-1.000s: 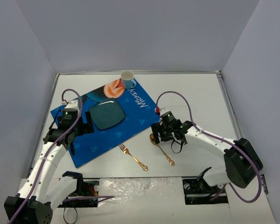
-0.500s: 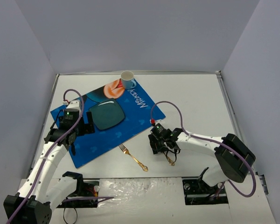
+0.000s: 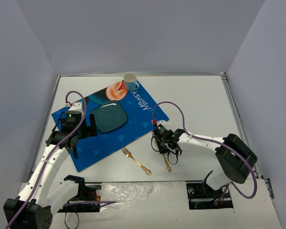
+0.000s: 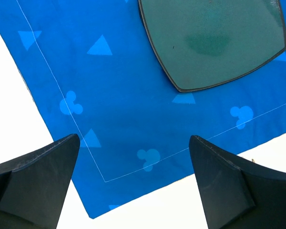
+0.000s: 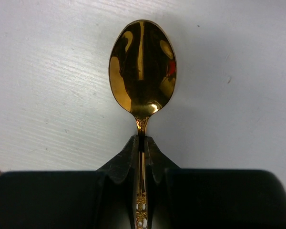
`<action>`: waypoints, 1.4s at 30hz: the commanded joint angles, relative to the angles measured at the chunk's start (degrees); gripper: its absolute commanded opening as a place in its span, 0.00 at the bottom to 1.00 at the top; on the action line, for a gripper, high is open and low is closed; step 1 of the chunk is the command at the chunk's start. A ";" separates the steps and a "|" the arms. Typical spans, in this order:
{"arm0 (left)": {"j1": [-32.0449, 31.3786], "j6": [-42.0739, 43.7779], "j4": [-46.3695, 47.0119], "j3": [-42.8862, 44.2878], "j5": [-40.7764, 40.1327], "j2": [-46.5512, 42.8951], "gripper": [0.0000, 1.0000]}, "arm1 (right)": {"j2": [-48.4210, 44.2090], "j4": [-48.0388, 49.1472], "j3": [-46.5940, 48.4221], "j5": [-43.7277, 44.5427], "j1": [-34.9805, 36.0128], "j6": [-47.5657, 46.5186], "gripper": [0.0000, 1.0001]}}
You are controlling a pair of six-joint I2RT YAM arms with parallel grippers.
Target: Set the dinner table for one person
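On the white dinner table [image 3: 200, 100] lies a gold spoon [image 5: 143, 67], bowl up. My right gripper [image 5: 141, 139] is shut on its neck just below the bowl. From above, the right gripper [image 3: 162, 143] covers the bowl and only the spoon handle [image 3: 167, 163] shows. A gold fork [image 3: 136, 161] lies to its left on the table. My left gripper [image 4: 134, 143] is open, with nothing between its fingers, over the near edge of the blue placemat [image 4: 114, 95]. It is near the dark teal plate [image 4: 214, 43].
A white cup [image 3: 130, 80] stands at the far corner of the placemat [image 3: 100, 143], which lies askew on the left half of the table. White walls close in the back and both sides. The arm bases stand at the near edge.
My right gripper moved left over the spoon and closed on its neck; the spoon handle now points more toward the near edge. The left arm has stayed put, still open.
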 commanded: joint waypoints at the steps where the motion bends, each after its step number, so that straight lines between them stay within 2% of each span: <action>1: -0.35 0.11 2.93 1.24 -0.95 0.24 0.97 | 2.89 -5.86 7.91 3.99 0.46 -3.80 0.00; 7: -0.35 0.18 3.02 1.16 -0.96 -0.12 0.97 | 10.45 -8.95 26.19 4.69 -1.08 -14.27 0.00; 11: -0.35 0.02 3.01 1.16 -0.95 -0.12 0.97 | 21.56 -11.18 41.87 2.04 -3.30 -20.20 0.00; 16: -0.35 -0.07 2.75 1.16 -1.21 -0.37 0.97 | 32.00 -13.10 59.23 0.65 -6.21 -24.54 0.00; 20: -0.35 -0.14 2.82 1.19 -1.51 0.21 0.97 | 39.03 -14.23 69.45 -1.28 -8.38 -25.79 0.00; 26: -0.26 0.07 2.67 1.33 -1.74 0.82 0.97 | 46.15 -14.95 78.36 -3.33 -9.91 -28.48 0.00; 42: -0.26 0.28 2.84 1.48 -1.82 1.70 0.97 | 53.71 -14.77 84.06 -4.79 -11.39 -32.43 0.00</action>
